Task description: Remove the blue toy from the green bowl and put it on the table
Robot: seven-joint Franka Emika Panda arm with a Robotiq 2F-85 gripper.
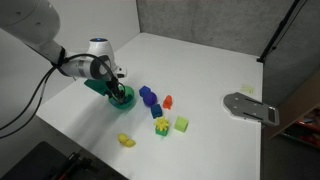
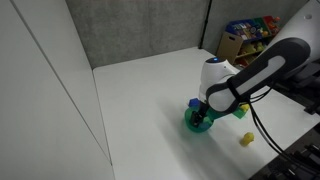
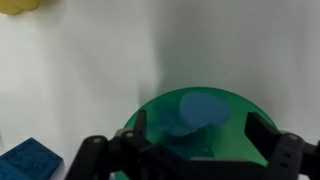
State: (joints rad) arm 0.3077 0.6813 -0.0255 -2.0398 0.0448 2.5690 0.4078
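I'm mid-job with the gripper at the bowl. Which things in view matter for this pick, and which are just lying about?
Part of the job:
blue toy, lying in the bowl
green bowl
table
gripper, open over the bowl

Just lying about:
dark-blue blocks
red toy
lime cube
yellow toy
grey flat object

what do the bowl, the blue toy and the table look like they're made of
bowl: likely moulded plastic, judging by its smooth wall and even bright green with a soft sheen.
blue toy: probably plastic, perhaps rubbery. It is a uniform pale blue with rounded edges, but too blurred to settle.
table: white matte top with no grain or glare, possibly laminate.
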